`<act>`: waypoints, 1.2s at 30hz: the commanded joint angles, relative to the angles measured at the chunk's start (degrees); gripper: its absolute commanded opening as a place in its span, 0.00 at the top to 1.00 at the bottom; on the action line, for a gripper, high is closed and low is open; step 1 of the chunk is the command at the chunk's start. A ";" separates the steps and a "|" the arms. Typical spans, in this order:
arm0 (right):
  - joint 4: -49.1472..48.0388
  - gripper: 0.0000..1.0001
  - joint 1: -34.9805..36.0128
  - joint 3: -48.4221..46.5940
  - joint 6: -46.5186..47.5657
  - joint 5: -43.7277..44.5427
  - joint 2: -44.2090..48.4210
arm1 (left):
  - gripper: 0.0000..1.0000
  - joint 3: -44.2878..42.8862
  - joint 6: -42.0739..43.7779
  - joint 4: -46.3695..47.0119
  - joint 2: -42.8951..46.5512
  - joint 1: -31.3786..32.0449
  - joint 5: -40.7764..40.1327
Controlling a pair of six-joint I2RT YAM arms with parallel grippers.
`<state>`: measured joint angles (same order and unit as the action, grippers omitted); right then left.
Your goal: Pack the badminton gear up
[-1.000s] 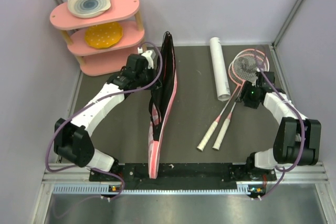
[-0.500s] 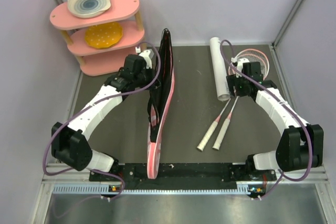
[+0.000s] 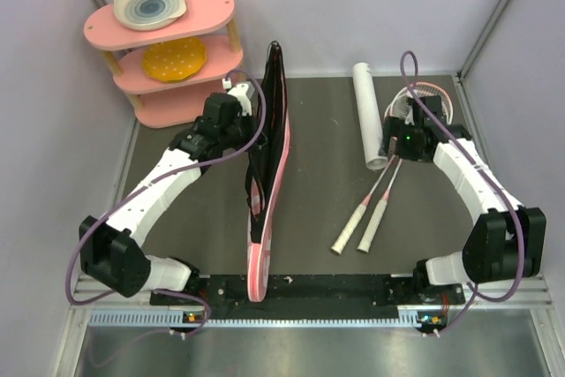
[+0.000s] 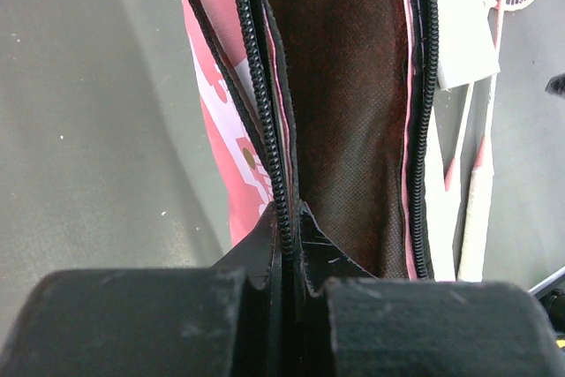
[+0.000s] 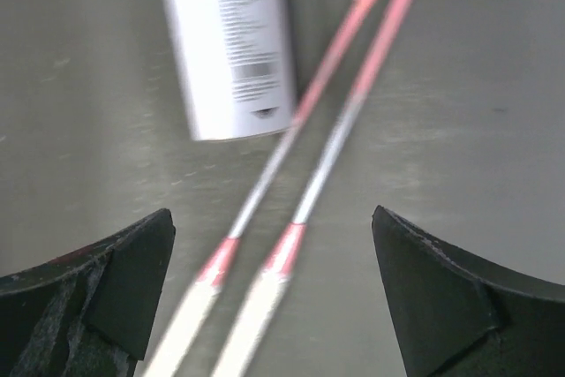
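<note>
The badminton gear lies in two groups on the desk (image 3: 327,156). The racket bag (image 3: 265,174) stands on its long edge left of centre, running from the far edge to the near edge. Only the left wrist view shows it unzipped, with dark lining between the zipper rows and the left end effector (image 4: 296,258) pressed together on one zipper edge. The white tube (image 3: 369,116) and the two rackets (image 3: 371,214) lie toward the far right corner, handles pointing at the near edge. From above, the right arm hides part of the racket heads. The right wrist view shows the right end effector (image 5: 272,222) spread and holding nothing, above the tube's printed near end and the two shafts, which lie side by side.
</note>
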<state>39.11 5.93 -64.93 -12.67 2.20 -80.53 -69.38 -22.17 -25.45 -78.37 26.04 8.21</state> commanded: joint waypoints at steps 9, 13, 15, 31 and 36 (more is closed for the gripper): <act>-26.76 0.08 51.69 12.78 -16.70 8.78 22.87 | 1.00 -0.30 -12.62 2.17 4.02 0.41 -7.68; -27.69 0.07 62.25 13.78 -12.74 11.86 22.00 | 1.00 -4.00 -17.89 -2.05 2.43 0.41 -9.42; -27.86 0.07 69.25 13.34 -11.51 15.53 21.65 | 1.00 -4.62 -19.13 -2.85 2.43 0.41 -10.57; -6.15 0.10 59.11 -10.73 -32.77 27.34 14.89 | 1.00 -6.03 -26.16 -5.40 3.66 0.50 -14.54; -5.89 0.13 54.45 -22.41 -31.37 19.43 2.00 | 1.00 -6.20 -26.52 -6.10 3.57 0.50 -14.45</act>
<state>31.53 62.81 -79.90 -42.39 28.47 -70.11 -72.77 -47.09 -32.18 -76.42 26.30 -5.65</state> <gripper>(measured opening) 0.898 0.030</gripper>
